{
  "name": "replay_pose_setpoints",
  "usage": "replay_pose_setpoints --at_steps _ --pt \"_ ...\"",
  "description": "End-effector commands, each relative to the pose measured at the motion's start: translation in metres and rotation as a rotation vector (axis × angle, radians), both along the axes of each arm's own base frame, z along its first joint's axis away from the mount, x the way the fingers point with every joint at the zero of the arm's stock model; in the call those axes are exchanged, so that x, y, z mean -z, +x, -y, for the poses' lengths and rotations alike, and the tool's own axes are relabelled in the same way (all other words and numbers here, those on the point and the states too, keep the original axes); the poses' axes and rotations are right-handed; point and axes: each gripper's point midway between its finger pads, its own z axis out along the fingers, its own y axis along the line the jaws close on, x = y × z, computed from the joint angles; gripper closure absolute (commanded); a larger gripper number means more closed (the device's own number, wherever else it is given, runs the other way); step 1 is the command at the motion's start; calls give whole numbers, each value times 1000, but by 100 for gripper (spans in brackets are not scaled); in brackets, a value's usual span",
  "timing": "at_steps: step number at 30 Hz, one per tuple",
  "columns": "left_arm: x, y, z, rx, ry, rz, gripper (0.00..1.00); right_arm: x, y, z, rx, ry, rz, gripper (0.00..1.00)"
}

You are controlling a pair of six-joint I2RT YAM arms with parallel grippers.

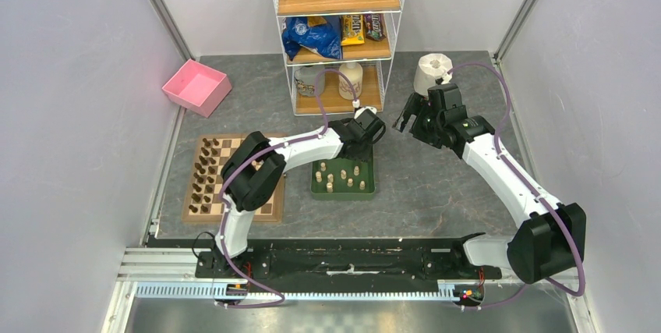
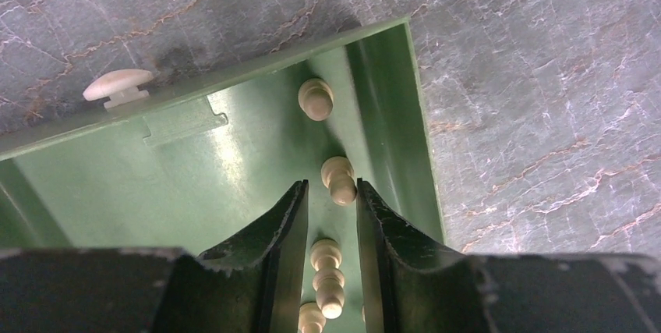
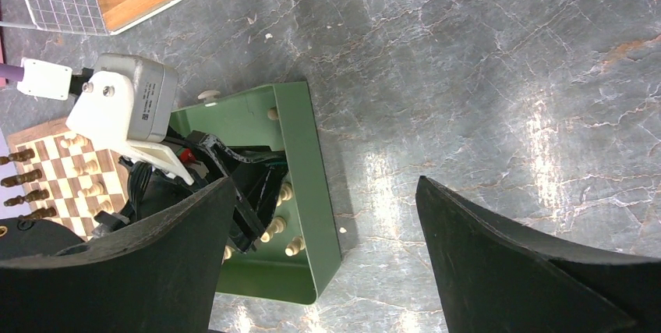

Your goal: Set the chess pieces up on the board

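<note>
Found board [image 1: 226, 150] flat on table [image 1: 436, 185], at left, just beside green tray [image 1: 343, 193]. Noted dark pieces [image 1: 204, 178] standing upright in two rows along board's left edge. Noted a few pale pieces [image 3: 86, 169] on its opposite side, partly hidden under left arm in top view. Could not make out individual piece types at this size. Recorded loose pieces [image 1: 349, 183], all pale, standing scattered inside tray. Logged one pale knob fixed to tray's outer wall.

Found left gripper [image 2: 331, 185] down inside tray, near a corner, jaws narrowed but not closed. Seen one loose piece between fingers [image 2: 284, 224], with a sliver of tray floor showing on either side of it. Seen a second piece at fingertips, close against right-hand finger. Could not confirm firm contact on either piece.

Found right gripper [image 3: 323, 185] poised above bare table, right of tray and well apart from board. Jaws spread wide, nothing between them, nothing held.
</note>
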Motion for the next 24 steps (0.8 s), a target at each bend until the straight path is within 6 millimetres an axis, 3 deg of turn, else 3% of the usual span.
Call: replay_pose_setpoints --at_steps 1,9,17,19,24 --pt "-12 12 11 -6 -18 48 66 -2 0 4 2 -17 8 6" --pt "-9 13 9 -8 -5 53 71 -1 1 4 -1 -15 4 6" --pt "-19 13 7 -7 -13 67 88 0 2 2 -6 -8 -3 6" --pt "-26 13 4 -15 -14 78 94 0 2 1 -9 -7 -4 6" --pt "-61 15 -6 -40 -39 147 98 1 3 2 -7 -9 -5 6"
